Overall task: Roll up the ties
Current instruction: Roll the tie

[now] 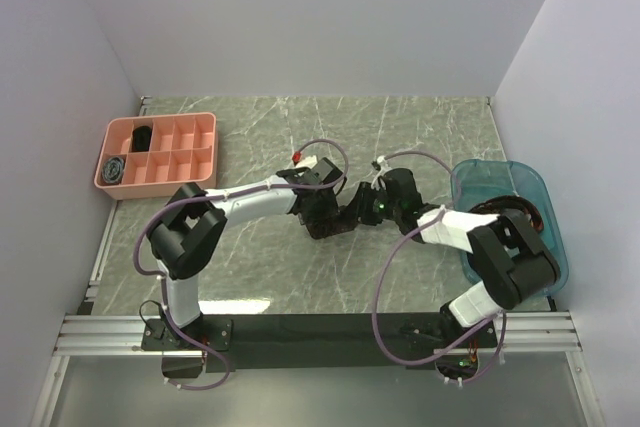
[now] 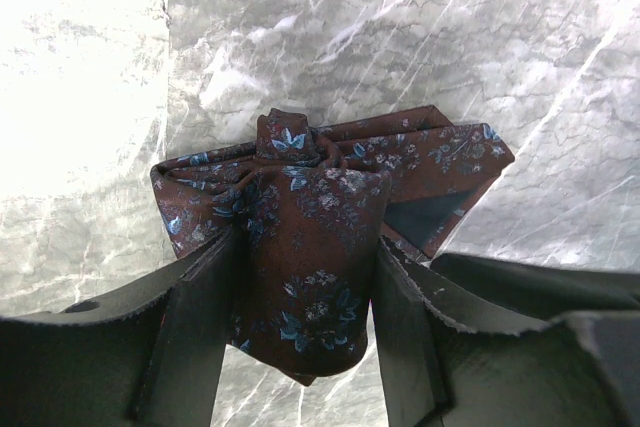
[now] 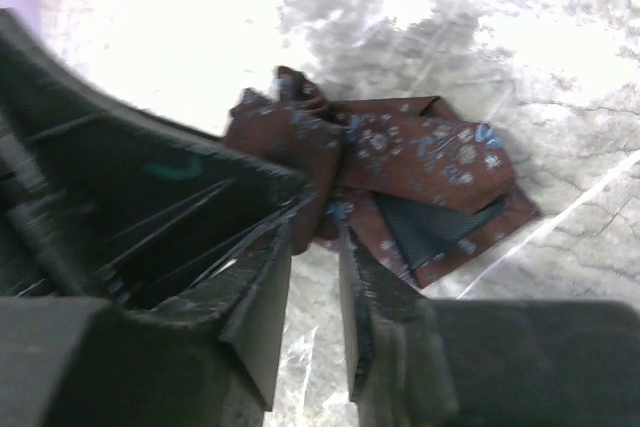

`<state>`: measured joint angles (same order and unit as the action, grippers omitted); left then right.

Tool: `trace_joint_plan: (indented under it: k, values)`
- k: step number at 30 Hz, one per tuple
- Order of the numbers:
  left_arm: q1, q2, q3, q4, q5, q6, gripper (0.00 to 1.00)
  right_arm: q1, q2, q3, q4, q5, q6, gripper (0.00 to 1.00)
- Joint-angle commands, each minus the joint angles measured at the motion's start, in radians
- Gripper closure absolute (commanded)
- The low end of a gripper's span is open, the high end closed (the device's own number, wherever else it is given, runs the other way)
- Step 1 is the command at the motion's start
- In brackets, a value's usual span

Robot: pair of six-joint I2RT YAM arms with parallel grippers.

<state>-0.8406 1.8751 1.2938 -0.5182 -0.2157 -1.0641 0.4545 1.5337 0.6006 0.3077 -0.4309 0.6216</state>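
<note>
I have both arms meeting over the middle of the grey marbled tabletop [image 1: 420, 127], well away from every edge. The dark maroon fabric necktie with small blue flowers [image 2: 420, 162] lies there, bunched into a loose, untidy bundle rather than a neat coil. One pointed end is folded out flat to the side and shows its dark lining. In my left wrist view the left gripper [image 2: 305, 247] straddles the thick part of the bundle. The fabric fills the gap and touches the inner faces of both fingers [image 2: 205, 327], so I read it as grasping the necktie, though how firmly I cannot say. In my right wrist view the right gripper [image 3: 325, 237] has its jaws a little apart, and bare tabletop shows through the slit with nothing between them. Its tips sit right at the near side of the necktie [image 3: 430, 162], one fingertip [image 3: 300, 222] apparently brushing the cloth. In the overhead view the two grippers hide part of the bundle. Near the far left corner of the tabletop stands a pink plastic tray with compartments [image 1: 160, 119]. It holds a black coiled tie [image 1: 144, 135] in one cell and a grey-blue coiled tie [image 1: 115, 167] in another. Against the right edge stands a translucent blue plastic bin [image 1: 480, 169] with something dark [image 1: 525, 209] lying inside, which I cannot make out.
</note>
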Motion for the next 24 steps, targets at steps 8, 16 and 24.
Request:
trace_joint_plan:
  k: [8,16,24]
  values:
    - [-0.029,0.006,-0.051,0.043,0.013,-0.063,0.41,-0.001,-0.168,-0.166,0.232,-0.031,0.016,0.48]
    - [-0.035,0.012,-0.051,0.044,0.018,-0.079,0.41,0.144,-0.218,-0.245,0.373,0.17,-0.005,0.31]
    - [-0.038,0.021,-0.047,0.035,0.025,-0.088,0.41,0.28,-0.227,-0.257,0.392,0.527,-0.014,0.28]
